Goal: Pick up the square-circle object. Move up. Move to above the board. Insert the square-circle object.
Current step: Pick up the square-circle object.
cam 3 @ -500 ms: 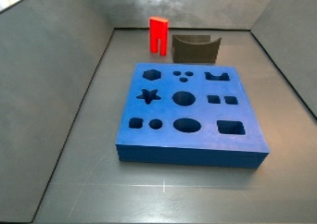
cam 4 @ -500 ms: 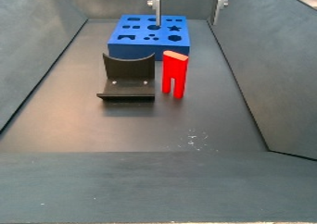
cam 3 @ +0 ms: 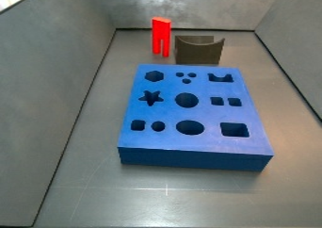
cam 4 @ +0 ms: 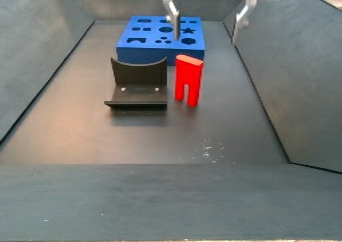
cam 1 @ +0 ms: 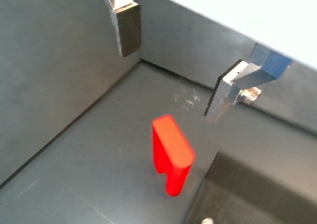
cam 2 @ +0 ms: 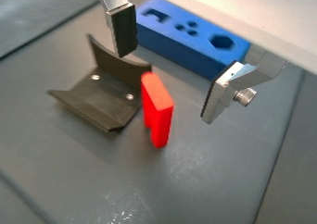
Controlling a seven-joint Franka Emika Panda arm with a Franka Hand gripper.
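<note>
The square-circle object (cam 4: pixel 189 81) is a tall bright red block that stands upright on the grey floor with its two prongs down. It also shows in the side view (cam 3: pixel 160 36) and in both wrist views (cam 1: pixel 171 154) (cam 2: pixel 158 107). My gripper (cam 4: pixel 207 19) hangs open and empty well above the block, its fingers (cam 2: pixel 120 29) wide apart; it also shows in the wrist view (cam 1: pixel 173 66). The board (cam 3: pixel 195 114) is a blue slab with dark cut-out holes and lies flat beyond the block, also seen in the side view (cam 4: pixel 160 38).
The fixture (cam 4: pixel 138 81), a dark L-shaped bracket, stands right beside the red block and shows in the side view (cam 3: pixel 199 49) and the wrist view (cam 2: pixel 99 93). Grey walls enclose the floor on the sides.
My gripper has come down: its fingers reach lower into the side view and its body now shows at the top. The red block, fixture and board have not moved.
</note>
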